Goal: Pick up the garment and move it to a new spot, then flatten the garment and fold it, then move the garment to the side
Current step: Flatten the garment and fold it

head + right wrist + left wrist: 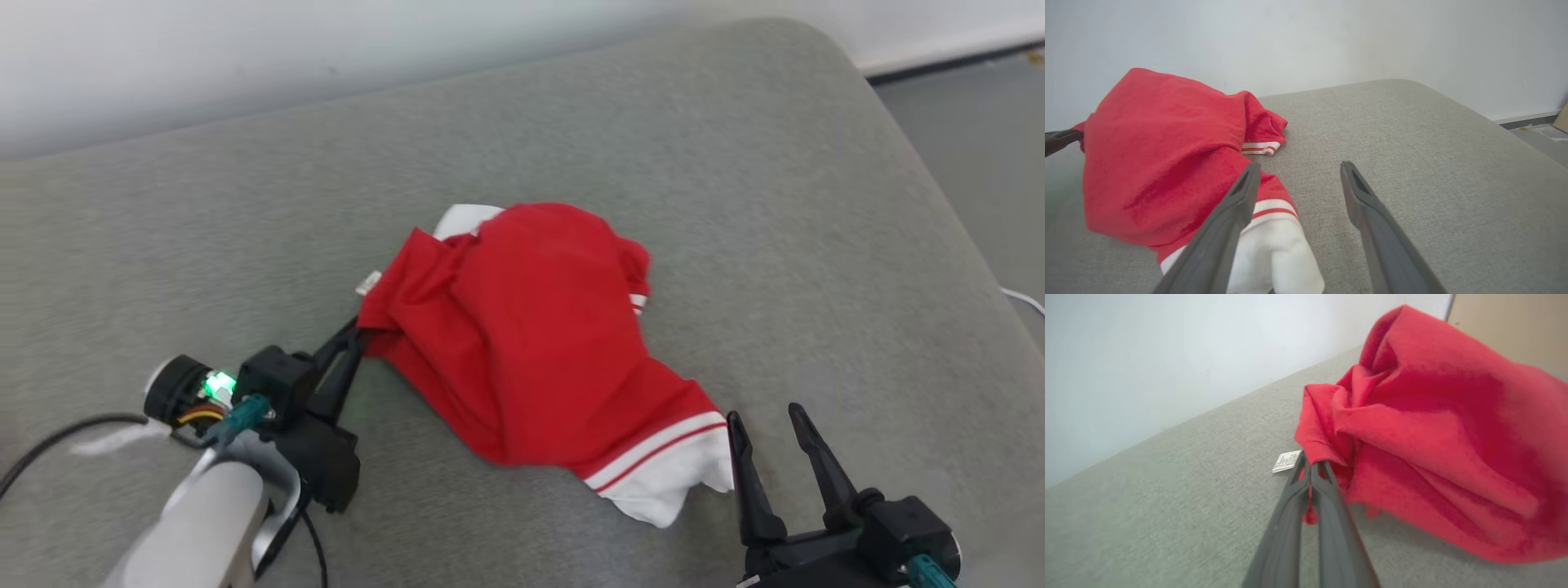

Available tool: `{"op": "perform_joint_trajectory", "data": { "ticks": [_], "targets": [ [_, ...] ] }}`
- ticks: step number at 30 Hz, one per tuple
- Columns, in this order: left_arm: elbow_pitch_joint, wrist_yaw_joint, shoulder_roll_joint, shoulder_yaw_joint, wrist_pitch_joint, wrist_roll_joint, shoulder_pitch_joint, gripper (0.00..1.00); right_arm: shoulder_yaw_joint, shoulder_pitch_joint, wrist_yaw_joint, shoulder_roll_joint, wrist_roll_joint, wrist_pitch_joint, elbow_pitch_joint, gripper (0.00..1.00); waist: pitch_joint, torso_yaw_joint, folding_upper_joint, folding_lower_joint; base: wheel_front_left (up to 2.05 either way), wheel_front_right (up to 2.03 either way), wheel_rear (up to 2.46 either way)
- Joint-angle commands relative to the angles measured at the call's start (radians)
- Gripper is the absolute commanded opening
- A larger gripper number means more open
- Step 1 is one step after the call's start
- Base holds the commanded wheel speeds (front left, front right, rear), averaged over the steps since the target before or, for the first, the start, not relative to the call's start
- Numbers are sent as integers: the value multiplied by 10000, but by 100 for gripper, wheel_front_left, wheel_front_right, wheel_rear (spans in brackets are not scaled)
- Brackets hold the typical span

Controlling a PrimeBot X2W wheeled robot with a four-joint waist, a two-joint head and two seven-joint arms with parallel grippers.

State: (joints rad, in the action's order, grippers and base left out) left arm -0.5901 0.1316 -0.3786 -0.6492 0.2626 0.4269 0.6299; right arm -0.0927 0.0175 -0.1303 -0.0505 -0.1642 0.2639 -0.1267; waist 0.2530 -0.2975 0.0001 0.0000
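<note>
A red garment (531, 335) with white and red striped trim lies bunched on the grey cushion (735, 163). My left gripper (353, 335) is shut on the garment's left edge; in the left wrist view its dark fingers (1310, 467) pinch a red fold of the garment (1433, 449) beside a small white label (1287, 461). At the lower right my right gripper (767, 429) stands open, just right of the white sleeve end. From the right wrist the garment (1163, 155) lies left of the open right gripper (1298, 171), whose left finger (1241, 192) overlaps the striped cuff.
A pale wall runs behind the cushion. The cushion's rounded right edge drops to grey floor (980, 131). Black cables (65, 433) trail from my left wrist at the lower left. Bare cushion lies behind and to the right of the garment.
</note>
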Motion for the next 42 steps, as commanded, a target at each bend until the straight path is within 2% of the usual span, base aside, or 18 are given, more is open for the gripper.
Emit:
{"op": "perform_joint_trajectory", "data": {
  "ticks": [1,9,16,23,32,33,34,35,36,42],
  "targets": [
    [303,-22,48,168,43,-153,-409,0,21,-139,-11,-2,104,-2,-38,100,-742,918,-1,0,0,0,0],
    [2192,-41,-16,1174,43,-784,-2297,0,196,-570,-11,4,227,-1,-162,100,-1568,2365,-1,0,0,0,0],
    [3564,-368,-174,2057,41,-1010,-4230,0,339,-755,-11,1,147,-2,-260,100,-1768,3103,-1,0,0,0,0],
    [3964,-732,-52,2567,43,-1047,-5646,0,283,-826,-11,4,75,-2,-384,100,-1792,3314,-1,0,0,0,0],
    [3216,-455,470,2915,43,-1030,-5762,0,340,-683,-11,3,115,-3,-372,100,-1825,3246,-1,0,0,0,0],
    [3192,-438,566,3029,43,-1082,-5745,4,366,-685,-11,3,87,-3,-348,100,-1830,3250,-1,0,0,0,0],
    [3166,-409,632,3138,43,-1108,-5764,64,384,-696,-11,4,71,-3,-333,100,-1835,3255,-1,0,0,0,0],
    [3176,-390,699,3229,43,-1166,-5810,98,405,-711,-11,3,57,-3,-321,100,-1850,3264,-1,0,0,0,0],
    [3185,-380,780,3337,43,-1195,-5894,100,413,-733,-11,3,47,-3,-309,100,-1863,3274,-1,0,0,0,0],
    [3010,-239,1210,4032,43,-1359,-6416,100,455,-774,-11,1,20,-3,-261,100,-1926,3332,-1,0,0,0,0]
  ]
}}
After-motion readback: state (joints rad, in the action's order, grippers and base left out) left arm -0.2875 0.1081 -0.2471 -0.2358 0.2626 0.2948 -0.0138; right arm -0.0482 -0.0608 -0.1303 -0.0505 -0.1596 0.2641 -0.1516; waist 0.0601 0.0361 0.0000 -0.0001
